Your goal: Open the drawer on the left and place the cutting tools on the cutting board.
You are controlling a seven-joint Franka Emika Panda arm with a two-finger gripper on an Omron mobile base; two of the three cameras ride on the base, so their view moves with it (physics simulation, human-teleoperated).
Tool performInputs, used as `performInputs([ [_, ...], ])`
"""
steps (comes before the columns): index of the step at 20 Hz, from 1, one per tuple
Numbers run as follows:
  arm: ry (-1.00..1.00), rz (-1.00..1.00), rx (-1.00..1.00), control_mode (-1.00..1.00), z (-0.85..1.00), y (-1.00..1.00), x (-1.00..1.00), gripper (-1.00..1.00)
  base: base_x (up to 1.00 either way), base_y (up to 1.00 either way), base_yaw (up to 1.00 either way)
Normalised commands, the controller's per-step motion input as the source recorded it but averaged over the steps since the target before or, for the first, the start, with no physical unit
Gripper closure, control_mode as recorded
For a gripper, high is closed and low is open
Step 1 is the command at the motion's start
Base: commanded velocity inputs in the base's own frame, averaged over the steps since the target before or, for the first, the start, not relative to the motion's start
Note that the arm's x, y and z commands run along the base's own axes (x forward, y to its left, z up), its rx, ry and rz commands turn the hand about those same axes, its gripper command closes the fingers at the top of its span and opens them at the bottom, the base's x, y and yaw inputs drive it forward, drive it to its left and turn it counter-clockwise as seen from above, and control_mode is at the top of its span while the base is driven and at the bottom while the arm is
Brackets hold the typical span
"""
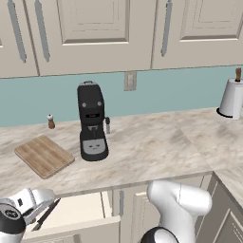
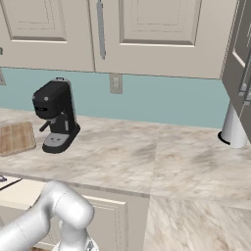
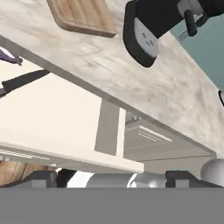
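Drawer [image 1: 76, 213] on the left stands pulled open at the bottom left of the left base view, its pale cream inside exposed below the marble counter's [image 1: 156, 152] edge. One slim black-handled knife [image 3: 22, 81] lies inside at the left of the hand view, and just above it, at the frame's left edge, a sliver of one purple peeler [image 3: 8, 57] is visible; both sit in the drawer, apart from the board. A dark thin line, likely the knife, also shows beside the robot's wrist in the left base view.

One light-brown wooden cutting board [image 1: 44, 155] rests flat on the counter at mid-left of the left base view, bare on top. Behind it stands one small brown pepper mill [image 1: 50, 121] against the teal backsplash. To the right, one black espresso machine [image 1: 92, 122] stands upright near the board but not touching it. One wall outlet [image 1: 130, 80] sits on the backsplash above and right of the machine. At the far right edge, one white paper towel roll on a holder [image 1: 232, 97] stands on the counter.

The gripper [image 3: 113, 179] sits at the bottom of the hand view, above the open drawer's front; the fingertips are too hidden there to tell whether they are spread or closed, and nothing is seen between them.
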Motion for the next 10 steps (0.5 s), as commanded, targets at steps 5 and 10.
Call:
performInputs([
  [5,0.08,-0.26,0.09,-1.0,-0.32,-0.7,0.07,-1.0,0.0,0.0,0.0],
  [10,0.06,-0.19,0.14,-1.0,0.0,-0.31,0.22,-1.0,0.0,0.0,0.0],
])
